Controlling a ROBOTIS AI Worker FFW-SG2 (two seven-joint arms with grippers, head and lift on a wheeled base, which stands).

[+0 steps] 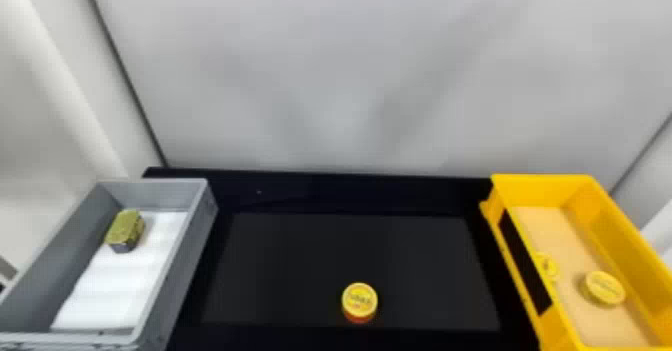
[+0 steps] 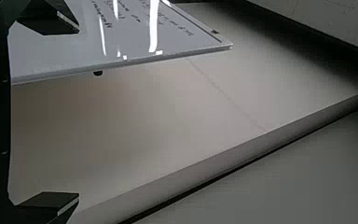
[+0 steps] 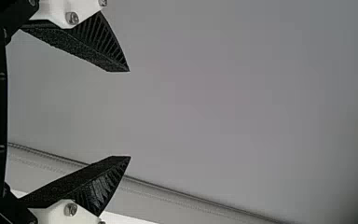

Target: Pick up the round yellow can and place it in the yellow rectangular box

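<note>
In the head view a round yellow can [image 1: 360,300] with a reddish lower side stands on the black table, near the front and slightly right of the middle. The yellow rectangular box [image 1: 622,230] is at the right; two round yellow cans, one of them [image 1: 604,288] near its right wall, lie inside. In the left wrist view my left gripper [image 2: 79,112] is open, its fingers wide apart with nothing between them. My right gripper [image 3: 129,114] is open too in the right wrist view, holding nothing, with a plain grey surface beyond it.
A grey bin [image 1: 192,252] with a white liner stands at the left of the table, holding a green-gold tin [image 1: 125,230]. A pale wall [image 1: 340,75] rises behind the table. A white board with writing [image 2: 135,32] lies beyond the left gripper.
</note>
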